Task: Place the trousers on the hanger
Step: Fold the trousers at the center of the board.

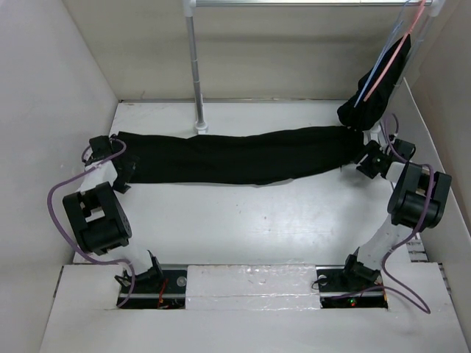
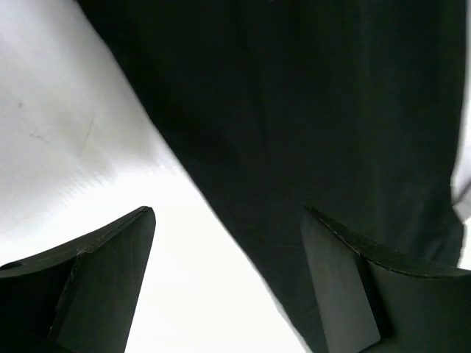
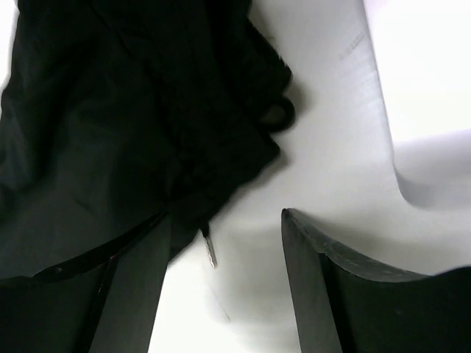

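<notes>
Now trousers (image 1: 235,156) lie stretched flat across desk (image 1: 243,220), prob. for easy draping. L claw (image 2: 228,213) & R claw (image 3: 226,215) both apart at its ends, gripping nothing. Hanger (image 1: 383,59) hangs on rail (image 1: 309,4), far right.

I count one pair of trousers (image 1: 235,156) and one table (image 1: 243,220). There are two hangers: one light-blue hanger (image 1: 377,70) and one pink hanger (image 1: 390,68). There is one smaller black garment (image 1: 375,99), one rail (image 1: 294,4) and two upright poles (image 1: 195,73). I have two hands: my left hand (image 2: 228,220) and my right hand (image 3: 224,220).
</notes>
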Action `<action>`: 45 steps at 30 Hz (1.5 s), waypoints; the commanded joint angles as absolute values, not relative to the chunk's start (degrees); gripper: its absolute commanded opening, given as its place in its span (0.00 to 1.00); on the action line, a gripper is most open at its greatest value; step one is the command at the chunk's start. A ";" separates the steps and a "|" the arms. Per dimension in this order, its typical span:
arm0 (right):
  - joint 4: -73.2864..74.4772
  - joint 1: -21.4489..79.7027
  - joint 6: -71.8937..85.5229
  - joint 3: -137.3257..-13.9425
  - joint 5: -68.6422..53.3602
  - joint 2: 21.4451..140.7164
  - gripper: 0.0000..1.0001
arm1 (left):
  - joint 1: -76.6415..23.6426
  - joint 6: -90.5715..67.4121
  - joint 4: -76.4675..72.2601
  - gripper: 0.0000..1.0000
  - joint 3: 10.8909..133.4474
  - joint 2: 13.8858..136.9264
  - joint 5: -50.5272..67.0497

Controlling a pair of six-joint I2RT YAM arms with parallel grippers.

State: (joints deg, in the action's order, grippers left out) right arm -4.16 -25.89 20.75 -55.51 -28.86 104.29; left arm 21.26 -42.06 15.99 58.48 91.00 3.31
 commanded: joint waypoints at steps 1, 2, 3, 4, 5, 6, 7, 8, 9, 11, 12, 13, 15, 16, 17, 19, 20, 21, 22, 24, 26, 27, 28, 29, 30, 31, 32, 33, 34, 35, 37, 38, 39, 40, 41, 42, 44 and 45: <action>-9.66 -24.62 24.43 -56.08 -28.30 106.70 0.67 | 21.36 -42.10 15.38 0.77 58.54 89.56 3.61; -10.28 -24.61 25.74 -56.25 -27.95 107.57 0.67 | 21.88 -42.10 15.29 0.77 58.19 89.73 3.60; -10.37 -24.00 26.27 -56.77 -27.08 107.93 0.66 | 22.58 -42.27 15.12 0.78 58.18 90.00 4.04; -10.37 -23.30 26.71 -57.04 -26.72 108.45 0.65 | 23.11 -42.36 15.03 0.78 58.18 91.31 4.74; -10.55 -23.29 27.85 -57.30 -26.28 109.33 0.63 | 23.64 -42.45 15.03 0.78 58.53 92.10 5.44; -10.81 -22.59 28.47 -57.91 -25.84 109.86 0.60 | 24.43 -42.45 15.20 0.79 58.97 93.24 6.49; -11.42 -22.07 29.43 -58.27 -25.58 110.39 0.53 | 24.43 -42.45 15.38 0.79 59.67 95.25 6.68; -11.69 -22.06 29.79 -58.36 -25.49 110.83 0.43 | 24.43 -42.36 15.47 0.80 59.85 96.23 6.59; -11.69 -21.45 30.32 -58.62 -24.88 111.27 0.16 | 24.43 -42.54 15.56 0.80 60.55 98.76 6.50; -11.25 -21.45 30.41 -58.54 -24.35 110.83 0.07 | 24.43 -42.89 15.47 0.80 60.73 99.22 6.50; -10.99 -21.45 30.15 -58.19 -23.30 109.26 0.00 | 24.43 -42.98 14.86 0.80 60.73 100.01 6.59; -9.94 -21.45 28.93 -57.66 -22.68 108.29 0.00 | 24.43 -43.15 14.59 0.81 60.91 100.28 6.77; -7.75 -22.14 27.25 -57.31 -20.84 104.88 0.00 | 24.43 -43.24 14.07 0.81 61.26 100.98 6.68; -5.21 -22.76 25.07 -57.04 -20.31 103.64 0.00 | 24.43 -43.16 13.89 0.81 61.78 101.42 6.59; -3.79 -22.76 24.18 -56.43 -19.52 102.32 0.00 | 24.43 -43.07 14.06 0.80 62.31 101.95 6.59; -0.81 -24.25 22.42 -55.20 -18.11 98.55 0.00 | 24.43 -42.28 14.33 0.81 63.36 103.88 6.07; -0.53 -26.00 21.54 -53.02 -17.93 97.31 0.00 | 24.43 -41.93 14.41 0.81 64.76 104.50 5.98; -0.27 -26.97 21.10 -51.78 -18.10 96.08 0.00 | 24.43 -41.66 14.76 0.81 65.47 105.89 5.72; -0.35 -27.94 20.14 -50.72 -18.28 94.93 0.00 | 24.43 -41.14 15.03 0.81 67.13 106.69 5.63; 2.28 -30.14 18.99 -48.18 -18.02 91.68 0.00 | 24.43 -40.61 15.90 0.81 68.81 108.97 5.10; 3.86 -31.46 17.32 -47.03 -17.75 89.05 0.00 | 23.91 -39.55 16.61 0.81 71.36 110.47 4.22; 4.04 -32.86 16.88 -45.80 -18.01 88.42 0.00 | 23.91 -39.38 17.66 0.80 72.24 112.13 3.26; 4.65 -33.57 16.09 -45.36 -18.02 87.72 0.00 | 23.38 -39.11 18.01 0.80 73.73 112.93 2.99; 5.09 -34.10 15.65 -44.92 -18.19 86.67 0.00 | 23.38 -38.50 18.37 0.79 74.35 113.46 2.81; 5.53 -34.62 15.21 -44.65 -18.45 86.23 0.00 | 22.77 -38.15 18.63 0.78 74.79 114.60 2.81; 5.89 -34.63 14.07 -43.95 -18.72 85.87 0.00 | 22.76 -37.97 18.72 0.77 75.75 115.22 2.73; 6.32 -35.15 13.45 -43.95 -18.89 85.87 0.00 | 21.98 -37.71 19.50 0.77 76.54 115.66 2.03; 6.85 -35.16 13.01 -43.95 -18.81 85.78 0.00 | 21.97 -37.62 20.47 0.75 77.07 116.27 0.63; 7.73 -35.16 12.14 -43.77 -18.72 85.69 0.00 | 21.97 -37.53 20.91 0.75 77.34 116.37 0.53; 7.73 -35.68 11.69 -43.51 -18.81 85.52 0.00 | 21.97 -37.62 21.35 0.75 77.43 116.45 -1.30; 7.73 -36.21 10.73 -43.24 -19.07 85.08 0.00 | 21.97 -37.36 22.93 0.75 77.61 115.58 -3.59; 7.73 -36.82 10.55 -43.33 -19.51 85.25 0.00 | 21.97 -37.01 23.55 0.75 77.69 115.23 -5.95; 7.56 -36.83 10.29 -43.42 -20.29 85.34 0.00 | 21.97 -36.39 23.90 0.77 77.43 114.44 -6.59; 7.21 -36.83 10.20 -43.42 -20.56 85.78 0.00 | 21.97 -36.13 23.99 0.77 77.08 114.26 -6.59; 6.77 -36.83 10.28 -43.50 -21.00 86.22 0.00 | 21.97 -35.51 24.17 0.78 77.08 114.17 -5.81; 6.42 -36.83 10.54 -43.42 -21.88 86.48 0.00 | 21.97 -34.99 26.78 0.79 77.43 114.87 -6.24; 5.19 -36.83 10.98 -43.42 -22.76 87.36 0.00 | 21.36 -34.28 29.69 0.80 77.35 114.96 -8.77; 4.75 -36.83 11.16 -43.33 -23.72 87.54 0.00 | 21.36 -34.28 30.40 0.80 76.39 113.48 -10.79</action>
